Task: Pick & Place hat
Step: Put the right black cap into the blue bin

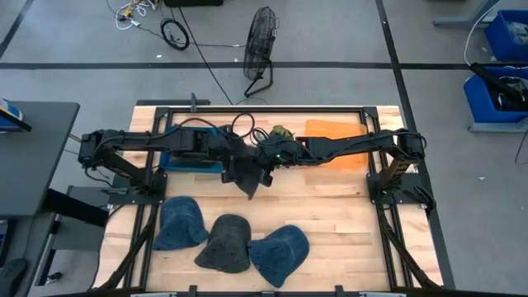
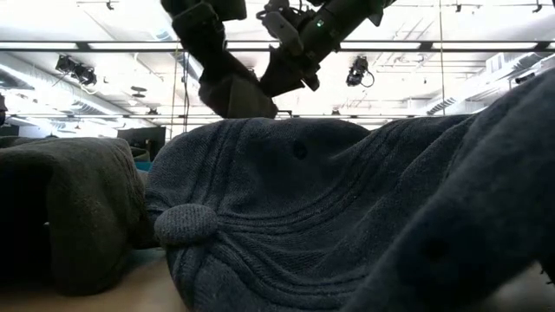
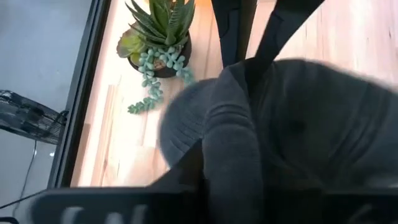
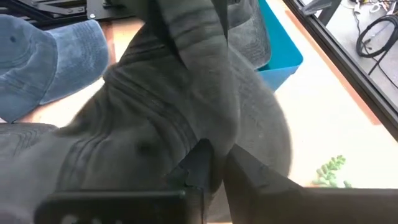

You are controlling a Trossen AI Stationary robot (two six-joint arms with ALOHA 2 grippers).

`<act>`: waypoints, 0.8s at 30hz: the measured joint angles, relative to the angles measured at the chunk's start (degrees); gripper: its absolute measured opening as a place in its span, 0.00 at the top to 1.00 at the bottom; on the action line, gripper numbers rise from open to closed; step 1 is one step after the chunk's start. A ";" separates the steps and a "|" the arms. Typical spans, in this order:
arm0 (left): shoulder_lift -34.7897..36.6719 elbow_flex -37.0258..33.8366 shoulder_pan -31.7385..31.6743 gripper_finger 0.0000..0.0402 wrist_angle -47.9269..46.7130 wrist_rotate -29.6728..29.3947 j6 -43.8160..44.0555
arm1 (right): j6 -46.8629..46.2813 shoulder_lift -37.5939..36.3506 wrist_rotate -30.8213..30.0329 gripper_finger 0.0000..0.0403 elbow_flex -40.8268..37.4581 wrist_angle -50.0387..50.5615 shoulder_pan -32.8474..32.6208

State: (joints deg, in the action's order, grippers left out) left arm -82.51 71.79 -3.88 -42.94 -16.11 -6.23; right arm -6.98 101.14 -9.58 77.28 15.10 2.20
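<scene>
A dark grey hat [image 1: 248, 179] hangs between my two grippers above the middle of the table, lifted clear; the low view shows it [image 2: 236, 94] high above the other hats. My left gripper [image 1: 238, 167] comes from the table's left and my right gripper [image 1: 266, 165] from the right; both are shut on this hat. In the left wrist view the hat [image 3: 298, 124] fills much of the picture and partly hides my own fingers. In the right wrist view the hat [image 4: 155, 118] lies just ahead of my fingers. My left gripper holds the dark grey hat by a raised fold [image 3: 230, 155] of its cloth that runs back between the jaws. The hat itself partly hides the fingers. The hat is lifted clear of the table and sags below the hold. My right gripper pinches a fold of the hat's cloth [image 4: 214, 134] between its two fingers [image 4: 198, 163], coming from the table's right side and slanting down. The hat is clear of the table and bunched in front of the fingers.
Three more hats lie by the near edge: a blue one [image 1: 180, 223], a dark grey one [image 1: 224, 242] and another blue one [image 1: 280, 254]. A blue bin [image 1: 191, 162] sits under the left arm, a potted plant [image 1: 280, 132] and an orange sheet [image 1: 334, 134] toward the far edge.
</scene>
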 joint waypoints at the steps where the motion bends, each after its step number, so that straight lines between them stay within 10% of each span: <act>1: 0.10 0.00 -0.08 0.91 -0.32 0.04 -0.69 | 0.02 0.00 0.06 0.88 0.00 -0.07 0.00; 24: 17.78 0.00 -8.95 0.91 -22.81 -5.73 -23.18 | 2.16 0.00 0.09 0.50 0.00 9.26 -0.25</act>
State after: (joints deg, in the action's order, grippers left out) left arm -64.73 71.79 -12.83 -65.75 -21.85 -29.41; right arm -4.82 101.14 -9.49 77.28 24.36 1.94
